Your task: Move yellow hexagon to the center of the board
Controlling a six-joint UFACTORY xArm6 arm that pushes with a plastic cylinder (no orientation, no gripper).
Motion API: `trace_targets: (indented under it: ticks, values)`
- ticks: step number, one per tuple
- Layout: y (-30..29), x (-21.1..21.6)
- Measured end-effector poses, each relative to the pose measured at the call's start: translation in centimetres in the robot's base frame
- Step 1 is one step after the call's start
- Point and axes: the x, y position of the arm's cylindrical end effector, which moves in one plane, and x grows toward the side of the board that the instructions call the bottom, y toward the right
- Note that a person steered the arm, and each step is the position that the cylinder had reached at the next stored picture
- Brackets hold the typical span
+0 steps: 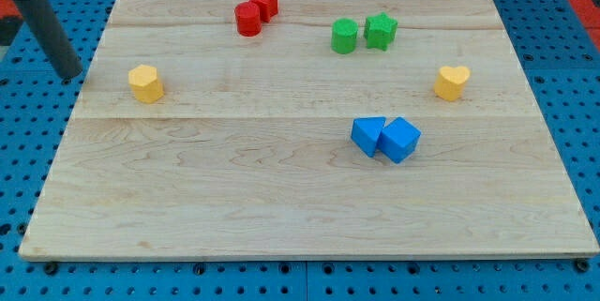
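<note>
In the camera view, my tip (pixel 73 78), the lower end of the tool, sits at the view's left, just off the edge of the wooden surface (pixel 281 198); being a bare rod, it has nothing to open or close and holds nothing. The yellow hexagon (pixel 145 83) lies just to the right of it, near the left edge and well apart from the middle. A yellow heart (pixel 452 82) sits far right, 2 red blocks (pixel 256 12) touch each other at the top, 2 green blocks (pixel 363 34) sit right of them, and 2 blue blocks (pixel 385 138) touch right of centre. An off-centre push could spin the hexagon aside, and overshooting might knock it into the blue pair.
</note>
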Motion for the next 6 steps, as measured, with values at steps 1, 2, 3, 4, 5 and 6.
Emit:
trace_targets:
  ticks: [1, 2, 3, 4, 5, 6]
  values:
    - [1.3, 0.9]
    - [5.1, 1.1]
    - [13.4, 1.4]
    - [22.4, 1.5]
    - [22.5, 2.0]
    - [22.6, 2.0]
